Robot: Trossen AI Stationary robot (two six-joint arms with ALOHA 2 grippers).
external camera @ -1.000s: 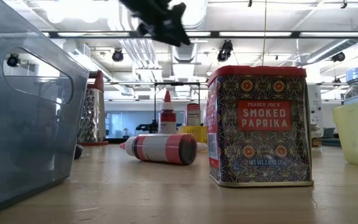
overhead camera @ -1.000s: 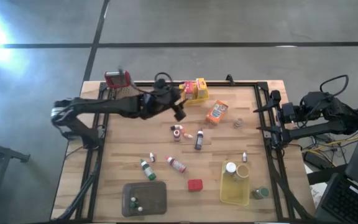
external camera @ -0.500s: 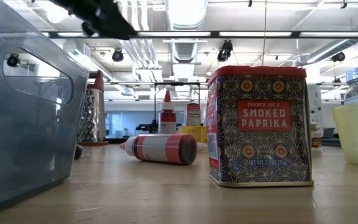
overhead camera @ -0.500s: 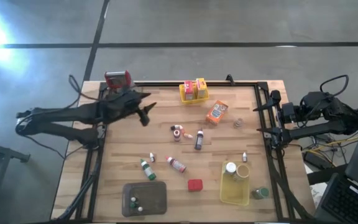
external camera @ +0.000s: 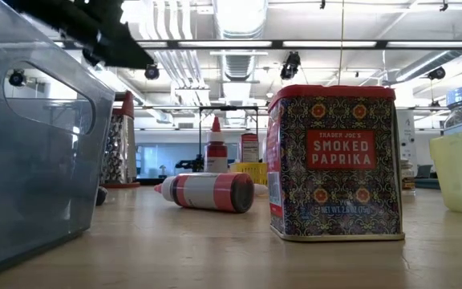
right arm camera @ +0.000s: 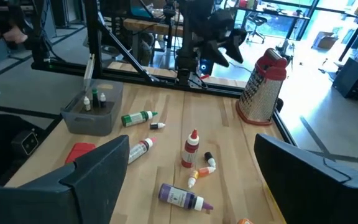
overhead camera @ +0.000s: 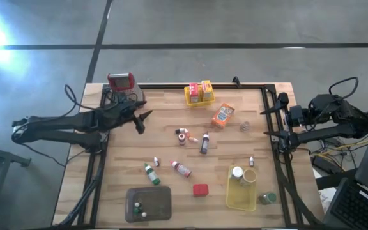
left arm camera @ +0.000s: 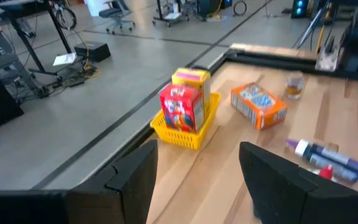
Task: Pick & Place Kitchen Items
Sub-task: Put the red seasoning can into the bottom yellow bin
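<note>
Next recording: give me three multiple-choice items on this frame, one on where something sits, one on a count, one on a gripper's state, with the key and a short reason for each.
1. Where is the orange box?
A. flat on the table
B. in the grey tray
C. in the left gripper

2. How many boxes stand in the small yellow basket at the far edge?
A. none
B. two
C. four

3. What is the state of the left gripper?
A. shut on a bottle
B. shut on the grater
C. open, holding nothing

Key: 1 A, the high view shows it on bare wood right of centre. 2 B, the left wrist view shows a red box and a yellow one. 3 C, the left wrist view shows its fingers apart with nothing between them.
</note>
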